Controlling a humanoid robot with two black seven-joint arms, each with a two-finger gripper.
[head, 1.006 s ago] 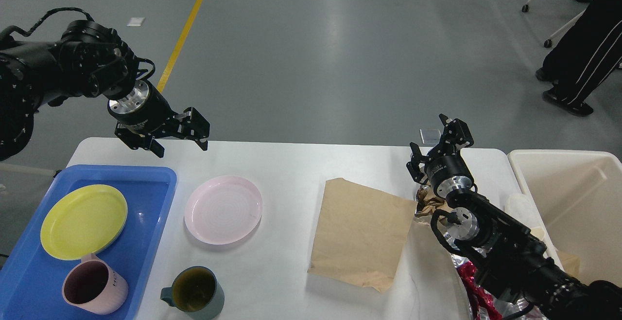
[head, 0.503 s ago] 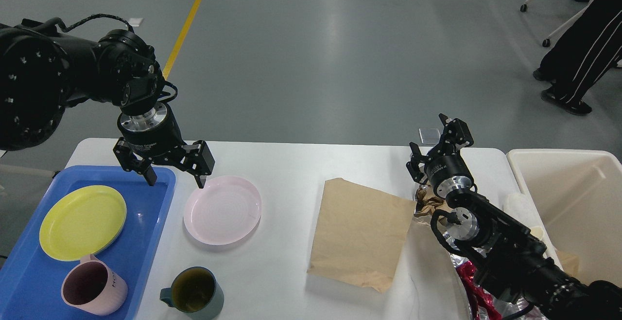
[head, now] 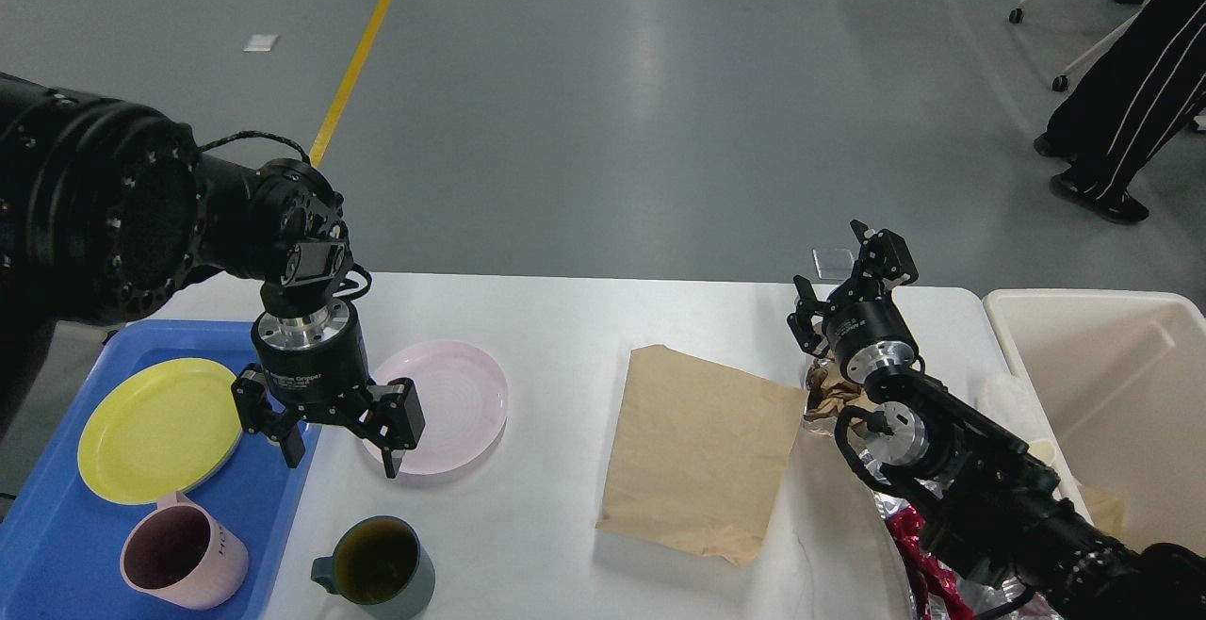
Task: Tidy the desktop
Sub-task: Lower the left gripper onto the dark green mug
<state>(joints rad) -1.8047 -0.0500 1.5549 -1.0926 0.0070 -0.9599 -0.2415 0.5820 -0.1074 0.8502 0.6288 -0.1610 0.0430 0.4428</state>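
Observation:
The white desktop (head: pixel 565 318) spans the head view. On it lie a pink plate (head: pixel 452 399), a dark green mug (head: pixel 382 563) and a flat brown paper bag (head: pixel 702 450). My left gripper (head: pixel 341 460) points down, open, its fingers straddling the gap between the blue tray's right edge and the pink plate's near left rim. My right gripper (head: pixel 853 285) stands open and empty near the far right edge, above crumpled brown paper and foil (head: pixel 829 394).
A blue tray (head: pixel 57 526) at the left holds a yellow plate (head: pixel 155 427) and a pink mug (head: pixel 179 554). A cream bin (head: pixel 1112 394) stands at the right. Red and silver wrappers (head: pixel 919 554) lie under my right arm. A person (head: pixel 1131 92) stands far right.
My left arm has swung down and toward me, from above the table's far left edge to the pink plate's near left rim. The right arm has not moved.

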